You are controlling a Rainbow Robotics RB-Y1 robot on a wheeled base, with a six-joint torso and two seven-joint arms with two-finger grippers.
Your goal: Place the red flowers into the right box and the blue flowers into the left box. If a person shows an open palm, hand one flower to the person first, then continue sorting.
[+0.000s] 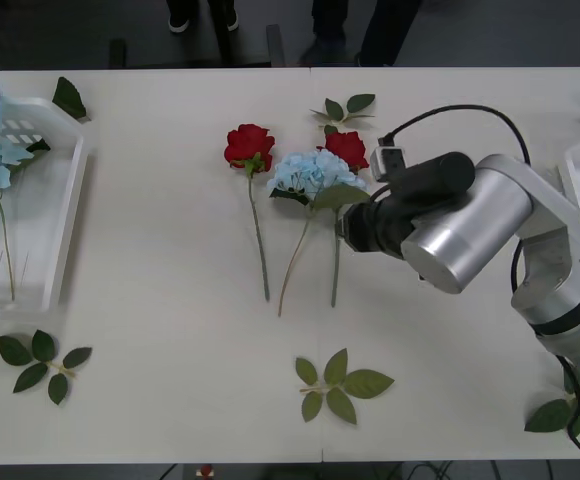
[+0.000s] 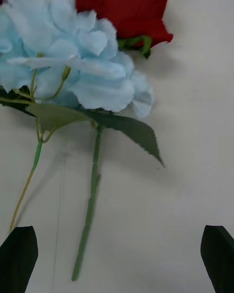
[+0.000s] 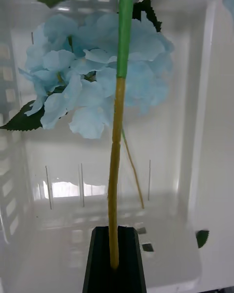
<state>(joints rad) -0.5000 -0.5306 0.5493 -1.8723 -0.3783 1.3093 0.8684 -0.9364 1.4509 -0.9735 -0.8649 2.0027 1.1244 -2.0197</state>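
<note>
Now the right hand (image 2: 117,259) hangs wide open just beside the blue flower (image 1: 310,175) and red rose (image 1: 347,148) on the surface (image 1: 170,400), stems running toward the robot, while the left hand (image 3: 115,259) pinches a blue flower's stem (image 3: 117,141) over the left box (image 3: 195,127).

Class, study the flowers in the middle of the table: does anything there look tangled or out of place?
Yes. The blue flower lies partly over the red flower beside it, its head and leaf covering the top of that rose's stem. The other red rose lies apart. The right gripper hovers open over the overlapping pair.
</note>
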